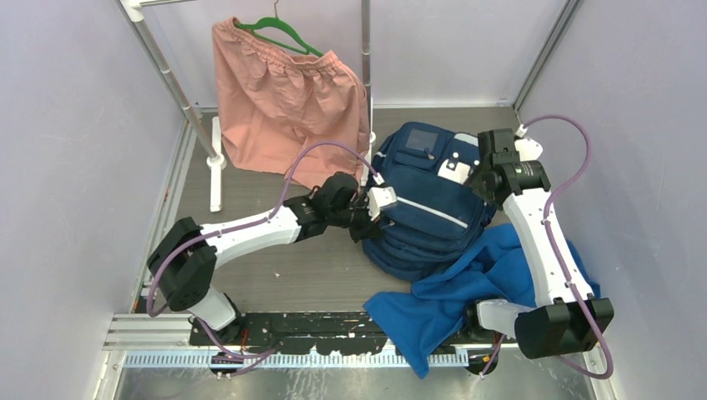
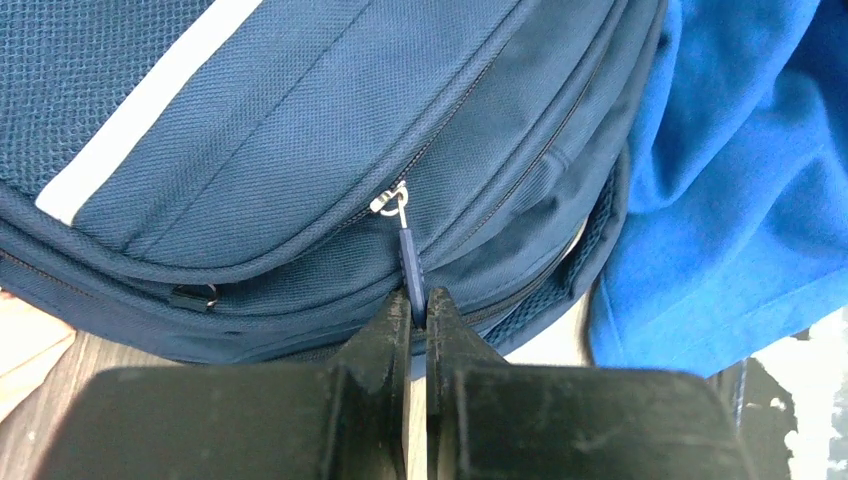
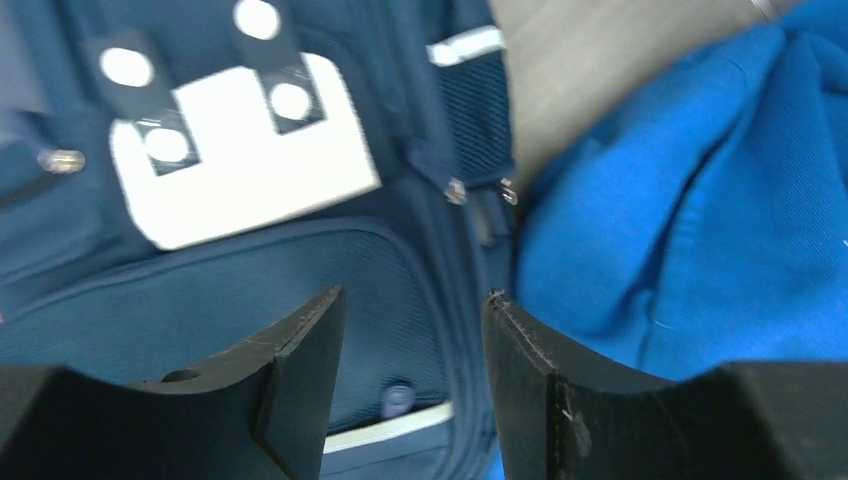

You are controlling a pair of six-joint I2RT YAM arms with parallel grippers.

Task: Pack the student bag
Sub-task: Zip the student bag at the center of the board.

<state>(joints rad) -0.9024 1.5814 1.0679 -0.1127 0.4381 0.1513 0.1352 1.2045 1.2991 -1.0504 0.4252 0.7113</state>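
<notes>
Left gripper [image 2: 420, 300] is clamped shut on the zipper pull [image 2: 408, 258] of the student bag [image 1: 429, 204]. Bag lies on the table [image 1: 317, 271], blue cloth [image 1: 467, 292] touching its near side. Right gripper [image 3: 415, 300], partly open and empty, hovers above the bag. Step, judged: working the zipper. Next move requires a pull along the zipper track.

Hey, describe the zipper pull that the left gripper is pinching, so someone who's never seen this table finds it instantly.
Find the navy student bag on the table, then its side facing the left arm. Below the white stripe, a slim navy pull tab hangs from a silver slider; it alone sits clamped in the left gripper.
</notes>
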